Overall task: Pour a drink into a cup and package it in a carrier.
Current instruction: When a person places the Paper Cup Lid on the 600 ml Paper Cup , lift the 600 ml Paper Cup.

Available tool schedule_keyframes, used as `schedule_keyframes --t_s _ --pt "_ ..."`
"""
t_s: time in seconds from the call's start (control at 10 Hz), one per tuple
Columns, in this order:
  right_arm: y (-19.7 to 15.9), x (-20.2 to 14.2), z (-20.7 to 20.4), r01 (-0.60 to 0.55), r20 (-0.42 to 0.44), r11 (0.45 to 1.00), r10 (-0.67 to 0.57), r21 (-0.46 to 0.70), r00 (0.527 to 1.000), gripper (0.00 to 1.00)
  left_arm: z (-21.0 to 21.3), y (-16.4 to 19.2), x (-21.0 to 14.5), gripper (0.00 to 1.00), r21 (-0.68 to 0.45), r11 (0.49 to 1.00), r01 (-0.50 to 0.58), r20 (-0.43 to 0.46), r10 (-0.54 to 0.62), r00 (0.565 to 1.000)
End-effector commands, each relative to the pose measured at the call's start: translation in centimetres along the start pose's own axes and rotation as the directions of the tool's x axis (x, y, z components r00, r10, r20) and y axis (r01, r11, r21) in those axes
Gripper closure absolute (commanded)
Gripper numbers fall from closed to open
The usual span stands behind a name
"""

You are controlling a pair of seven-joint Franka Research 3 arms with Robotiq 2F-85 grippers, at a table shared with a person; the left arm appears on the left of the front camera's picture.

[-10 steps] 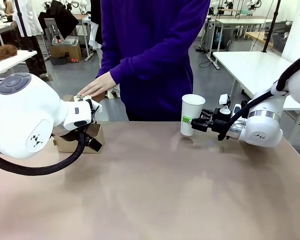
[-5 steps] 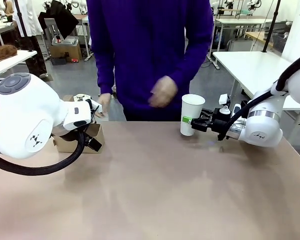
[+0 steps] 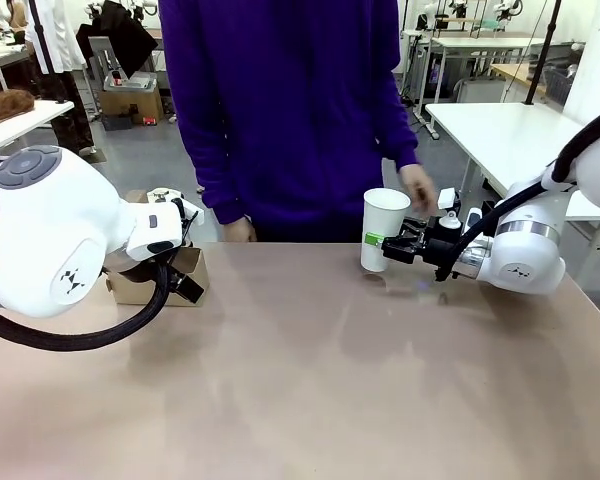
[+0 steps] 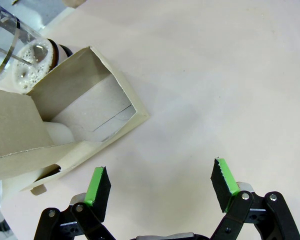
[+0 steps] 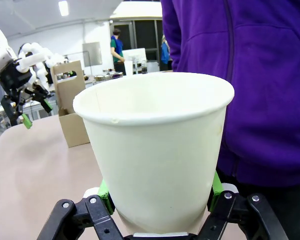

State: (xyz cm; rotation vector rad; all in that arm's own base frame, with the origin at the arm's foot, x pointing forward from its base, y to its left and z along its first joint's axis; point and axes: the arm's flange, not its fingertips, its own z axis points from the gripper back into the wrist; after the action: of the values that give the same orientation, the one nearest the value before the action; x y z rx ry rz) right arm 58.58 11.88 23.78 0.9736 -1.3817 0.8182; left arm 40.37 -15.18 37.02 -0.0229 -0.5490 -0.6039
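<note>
My right gripper point(image 3: 380, 243) is shut on the white paper cup point(image 3: 384, 229), holding it upright just above the far right of the table. In the right wrist view the cup point(image 5: 155, 150) has no lid and sits between the green pads point(image 5: 106, 195). My left gripper point(image 4: 160, 182) hangs open over bare table, next to the brown cardboard carrier point(image 4: 90, 100). The carrier point(image 3: 158, 282) stands at the far left, partly hidden by my left arm. A clear glass carafe point(image 4: 10, 35) shows behind the carrier. I cannot make out the drink in it.
A person in a purple top stands at the far edge of the table point(image 3: 310, 380). One hand point(image 3: 418, 186) is just behind the cup and my right gripper. The other hand point(image 3: 238, 230) hangs at the table edge.
The person's hand has left the carrier side and swung right to just behind the cup. Both arms and the cup have stayed still.
</note>
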Motion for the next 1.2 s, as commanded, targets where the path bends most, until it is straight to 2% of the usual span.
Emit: schedule_keyframes --t_s 0.0,1.1 --pt "0.27 0.57 0.00 -0.004 0.005 1.000 0.004 0.000 1.000 0.20 0.04 -0.01 0.01 0.00 -0.001 1.000 0.000 0.001 0.000 1.000" --pt "0.27 0.57 0.00 -0.004 0.005 1.000 0.004 0.000 1.000 0.20 0.04 -0.01 0.01 0.00 -0.001 1.000 0.000 0.001 0.000 1.000"
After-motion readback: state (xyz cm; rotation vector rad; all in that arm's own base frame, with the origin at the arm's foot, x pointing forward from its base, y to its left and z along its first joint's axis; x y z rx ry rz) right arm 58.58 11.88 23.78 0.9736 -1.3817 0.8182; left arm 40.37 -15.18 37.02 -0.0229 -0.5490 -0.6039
